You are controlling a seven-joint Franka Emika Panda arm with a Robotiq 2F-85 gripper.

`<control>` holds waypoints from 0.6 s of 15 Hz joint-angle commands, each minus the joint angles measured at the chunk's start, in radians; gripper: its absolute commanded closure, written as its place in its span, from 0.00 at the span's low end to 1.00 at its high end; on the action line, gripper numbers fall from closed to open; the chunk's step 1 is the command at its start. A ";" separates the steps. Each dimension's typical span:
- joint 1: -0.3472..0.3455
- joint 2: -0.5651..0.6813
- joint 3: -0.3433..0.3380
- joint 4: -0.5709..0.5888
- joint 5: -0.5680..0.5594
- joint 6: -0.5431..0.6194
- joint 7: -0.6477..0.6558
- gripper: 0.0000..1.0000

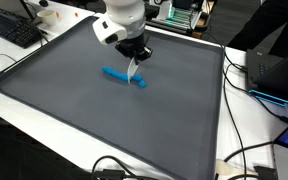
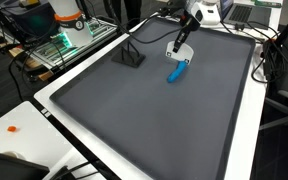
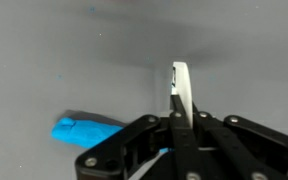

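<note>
My gripper [image 1: 134,55] is shut on a thin, wide white piece and holds it upright just above the dark grey mat [image 1: 84,110]. The piece's lower end hangs close to a blue elongated object [image 1: 122,76] that lies flat on the mat. In the wrist view the blue object [image 3: 84,130] lies left of the jaws [image 3: 181,120], which are pressed on the piece. An exterior view shows the gripper [image 2: 181,40] over the blue object [image 2: 176,70] at the far side of the mat. I cannot tell whether the piece touches the blue object.
A small black stand [image 2: 131,57] sits on the mat near the gripper. A keyboard [image 1: 14,30] and a laptop [image 1: 274,70] lie beyond the mat's edges. Cables [image 1: 124,170] run along the white table border. A small orange thing [image 2: 12,128] lies on the table.
</note>
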 commanded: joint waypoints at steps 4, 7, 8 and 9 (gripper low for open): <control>-0.022 -0.053 0.012 -0.010 0.021 -0.030 -0.037 0.99; -0.026 -0.065 0.007 -0.003 0.013 -0.028 -0.035 0.99; -0.027 -0.067 0.005 0.001 0.010 -0.028 -0.033 0.99; -0.029 -0.069 0.003 0.004 0.009 -0.022 -0.032 0.99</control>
